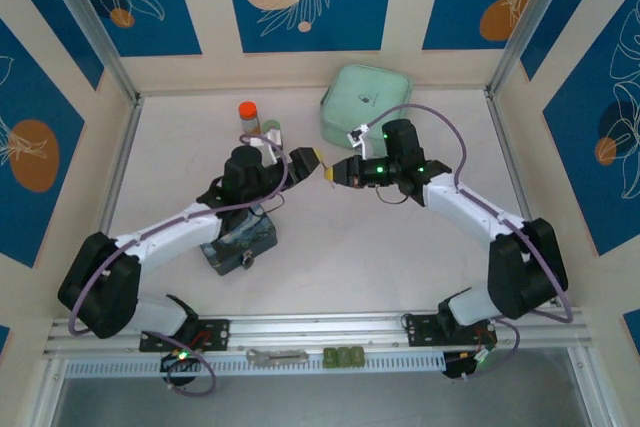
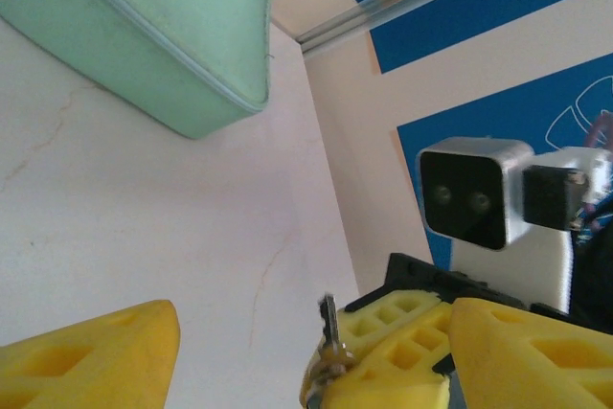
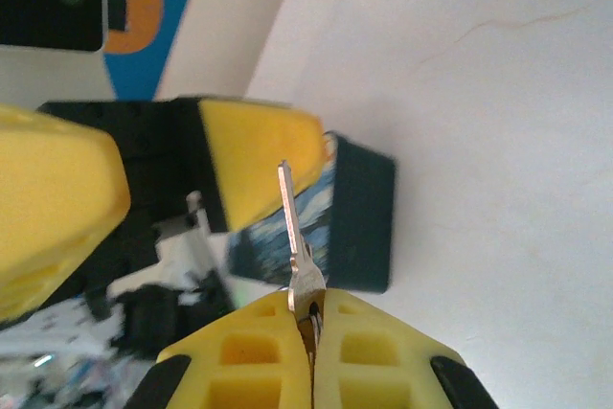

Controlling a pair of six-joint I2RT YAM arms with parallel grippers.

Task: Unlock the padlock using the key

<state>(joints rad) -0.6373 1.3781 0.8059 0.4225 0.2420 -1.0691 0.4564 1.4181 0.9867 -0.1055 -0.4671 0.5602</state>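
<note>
The pale surface (image 1: 350,252) carries a mint-green case (image 1: 368,102) at the far edge, an orange-capped bottle (image 1: 248,119) to its left, and a starry blue tin (image 1: 232,250) nearer, left.

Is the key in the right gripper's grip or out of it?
In: the right gripper is shut on the key by its head, blade sticking out.

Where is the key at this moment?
Right wrist view: the key is pinched in the shut right gripper, blade pointing toward the left gripper, with the painted tin behind.
</note>
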